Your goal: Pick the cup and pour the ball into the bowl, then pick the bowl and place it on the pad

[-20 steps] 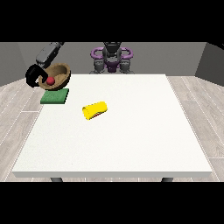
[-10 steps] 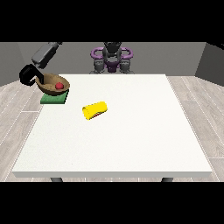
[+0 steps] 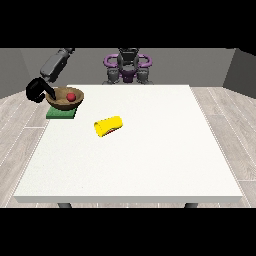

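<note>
A big white worktop (image 3: 150, 160) holds three things. A yellow cup (image 3: 108, 126) lies on its side near the middle, a bit to the left. A green pad (image 3: 61, 114) lies flat at the far left edge under a wooden bowl, well apart from the cup.

Most of the white surface (image 3: 150, 165) lay bare; only a toppled yellow cup (image 3: 108, 126) near its middle and a bowl (image 3: 65, 98) on a green pad (image 3: 61, 114) at the far corner at the view's left stood in the way.

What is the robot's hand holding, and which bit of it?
The hand at the view's left is at the rim of the wooden bowl, on the side away from the table's middle. The bowl sits on the green pad, red ball inside.
</note>
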